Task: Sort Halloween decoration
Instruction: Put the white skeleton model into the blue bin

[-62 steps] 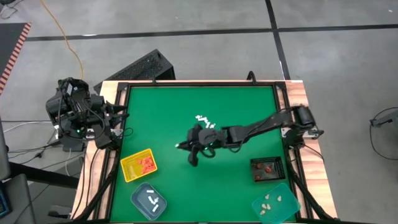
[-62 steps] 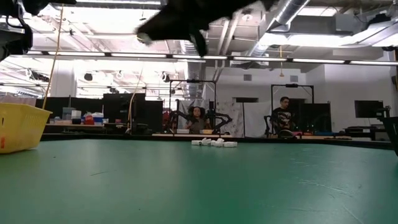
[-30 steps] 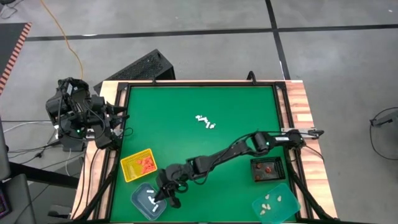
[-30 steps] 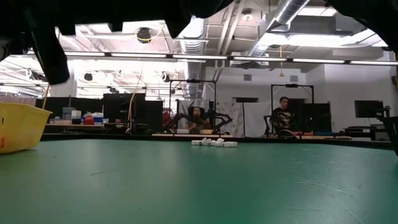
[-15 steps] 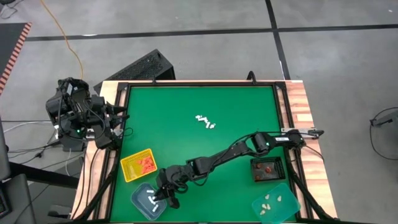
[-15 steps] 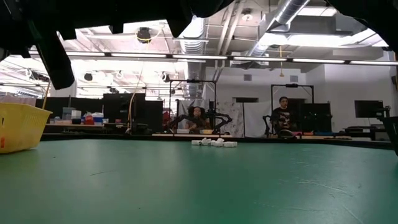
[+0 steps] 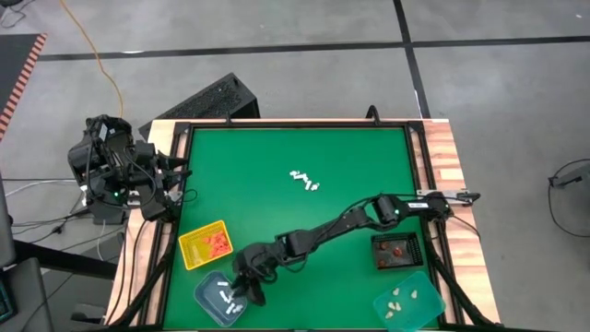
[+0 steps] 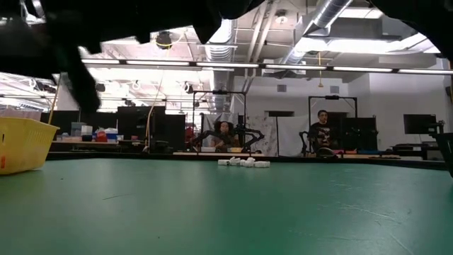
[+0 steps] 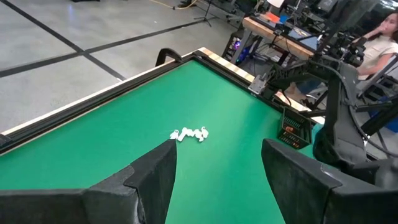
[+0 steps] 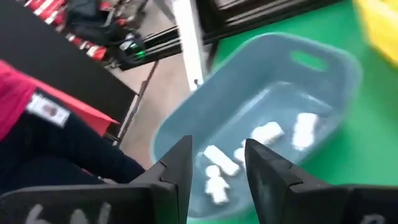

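Several tiny white Halloween decorations (image 7: pixel 304 180) lie in a loose cluster on the green mat, a little beyond its middle; they also show in the low view (image 8: pixel 243 162) and the left wrist view (image 9: pixel 189 134). My right gripper (image 7: pixel 247 293) hangs open over a blue-grey tray (image 10: pixel 273 99) at the near left. Nothing is between its fingers (image 10: pixel 180 168). Several white pieces (image 10: pixel 267 134) lie on the tray's floor. My left gripper (image 9: pixel 217 162) waits open beyond the table's left edge.
A yellow tray (image 7: pixel 205 244) with orange-red pieces stands beside the blue-grey tray (image 7: pixel 218 297). At the near right are a black tray (image 7: pixel 396 249) with red pieces and a teal tray (image 7: pixel 408 302) with cream pieces. People sit in the room beyond the table's far edge.
My right gripper has moved across the mat and down to the blue-grey tray and has turned; in the low view its dark finger has swung sideways. Before that it was over the mat's middle.
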